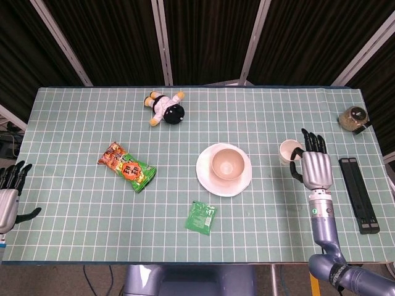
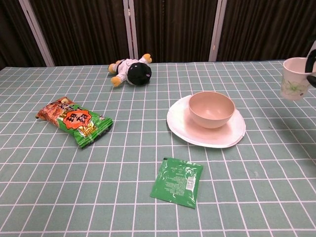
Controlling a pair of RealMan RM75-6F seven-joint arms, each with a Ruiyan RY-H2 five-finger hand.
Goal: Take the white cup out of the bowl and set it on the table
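1. Now the right robot hand point(image 1: 316, 168) holds the white cup point(image 1: 289, 151) between thumb and index finger, which sits at the hand's 10 o'clock in the head view and is well apart from the bowl point(image 1: 224, 163), out at the bowl's 3 o'clock.
2. The chest view puts the cup point(image 2: 295, 85) at the far right edge, mouth up and close to level; its base is well above the worktop point(image 1: 86, 222).
3. The step in hand is the set-down, I'd say: lower straight, keep the cup upright, and let the base meet the worktop flat before the fingers ease off.
4. Pick bare cloth here, away from the plate point(image 1: 207, 179) at 9 o'clock and the jar point(image 1: 354, 118) at 1 o'clock.
5. Release gently, spreading the fingers outward, since a light paper-looking cup could tip if dragged.
6. The left robot hand point(image 1: 8, 192) rests at the worktop's left edge, fingers spread, holding nothing.
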